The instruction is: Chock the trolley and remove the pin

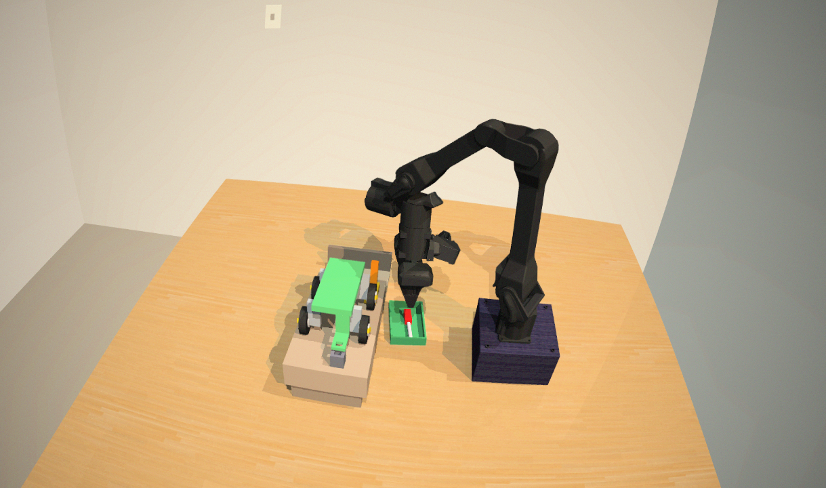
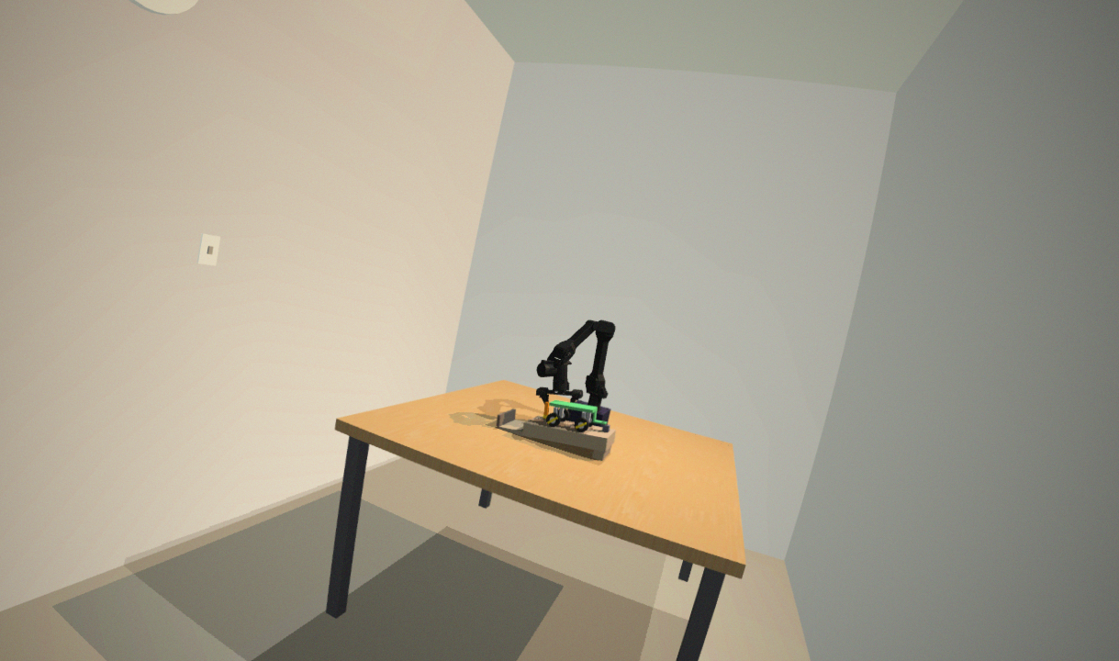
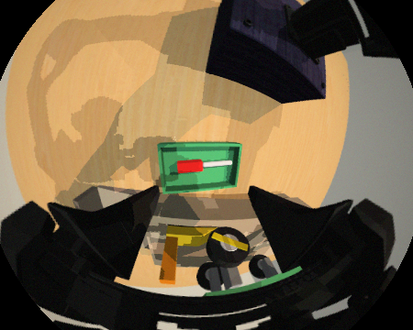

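My gripper (image 1: 410, 305) (image 3: 205, 191) is open and empty above the green tray (image 1: 407, 341) (image 3: 199, 145). The stop pin (image 1: 407, 316) (image 3: 190, 166) lies flat in the tray, red head toward the ramp's low end. The green trolley (image 1: 339, 285) (image 2: 573, 406) stands on the ramp (image 1: 324, 367) (image 2: 563, 441), its tongue at the grey bracket (image 1: 337, 360). The yellow chock (image 3: 184, 237), with its upright orange handle, stands at the downhill side of the trolley's tray-side lower wheel (image 3: 228, 247). They look in contact; the black rubber base is not clearly visible.
The ramp's end wall (image 1: 359, 255) (image 2: 506, 417) stands beyond the chock. The dark arm base block (image 1: 515, 361) (image 3: 266, 60) is on the other side of the tray. The tray sits between it and the ramp on the wooden table (image 1: 440, 430) (image 2: 669, 493).
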You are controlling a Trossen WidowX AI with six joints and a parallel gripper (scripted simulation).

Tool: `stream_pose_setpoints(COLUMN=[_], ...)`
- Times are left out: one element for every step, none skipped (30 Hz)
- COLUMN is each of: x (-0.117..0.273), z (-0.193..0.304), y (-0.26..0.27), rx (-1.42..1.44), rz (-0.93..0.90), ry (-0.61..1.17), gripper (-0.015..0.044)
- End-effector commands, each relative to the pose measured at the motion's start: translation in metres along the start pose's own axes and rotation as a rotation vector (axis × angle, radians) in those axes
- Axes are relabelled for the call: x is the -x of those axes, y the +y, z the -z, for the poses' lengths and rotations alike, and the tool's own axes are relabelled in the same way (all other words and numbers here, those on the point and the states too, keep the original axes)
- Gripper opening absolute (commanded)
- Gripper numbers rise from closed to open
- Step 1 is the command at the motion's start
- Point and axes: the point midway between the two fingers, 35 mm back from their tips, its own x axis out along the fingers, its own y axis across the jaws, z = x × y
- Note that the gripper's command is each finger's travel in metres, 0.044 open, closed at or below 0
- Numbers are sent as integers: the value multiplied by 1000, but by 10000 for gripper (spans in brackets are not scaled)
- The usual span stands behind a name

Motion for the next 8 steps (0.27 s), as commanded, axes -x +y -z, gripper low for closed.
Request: stream_pose_setpoints(x=[16,19,22,25,28,31,35,38], z=[0,0,0,0,0,0,0,0], y=[-2,-2,-3,-3,-4,-4,-4,-5], rx=[2,2,2,2,2,2,2,2], rz=[-5,-5,-5,-5,-5,-5,-5,-5], ry=[-1,-1,-1,0,0,0,0,0], gripper=[440,440,440,440,440,440,440,440])
